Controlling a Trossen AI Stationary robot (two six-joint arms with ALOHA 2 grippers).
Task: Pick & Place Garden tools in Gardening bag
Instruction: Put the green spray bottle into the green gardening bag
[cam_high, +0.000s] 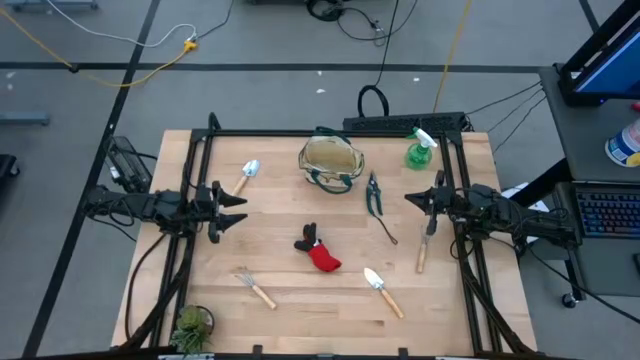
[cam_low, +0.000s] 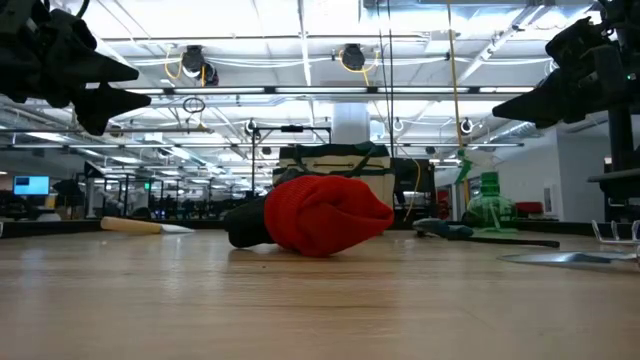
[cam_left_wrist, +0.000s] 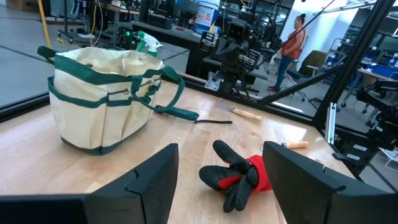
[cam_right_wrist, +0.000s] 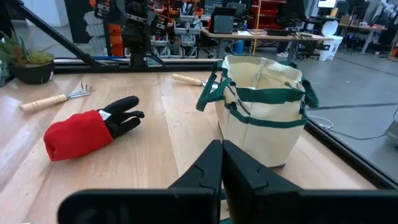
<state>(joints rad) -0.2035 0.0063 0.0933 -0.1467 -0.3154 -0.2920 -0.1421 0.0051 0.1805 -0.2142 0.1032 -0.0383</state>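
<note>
- A wooden table (cam_high: 300, 300) seen from above, with two dark robot arms, one at each side edge.
- The garden bag (cam_high: 331, 163), tan with green trim, stands upright at the middle of the far side, its mouth open. As far as can be seen, no tool is inside it.
- The tools lie spread around it: a red-and-black glove (cam_high: 320, 252) at the table's centre, teal-handled shears (cam_high: 374, 193) just right of the bag, and a green spray bottle (cam_high: 420, 150) at the far right corner.
- A trowel (cam_high: 246, 175) lies left of the bag; a small fork (cam_high: 254, 287) and a second trowel (cam_high: 383, 291) lie along the near side. A long wooden-handled tool (cam_high: 423, 250) lies by the right arm.
- A potted plant (cam_high: 192, 326) sits at the near left corner.
- The left gripper (cam_high: 236, 209) hangs above the table's left side, fingers apart, holding nothing.
- The right gripper (cam_high: 412, 197) hangs above the right side, fingers pressed together, holding nothing.
- Judgement: the task appears to be at its start, nothing grasped yet. The next move calls for one arm to lower over a nearby tool, close on it, and carry it over the bag's mouth.
</note>
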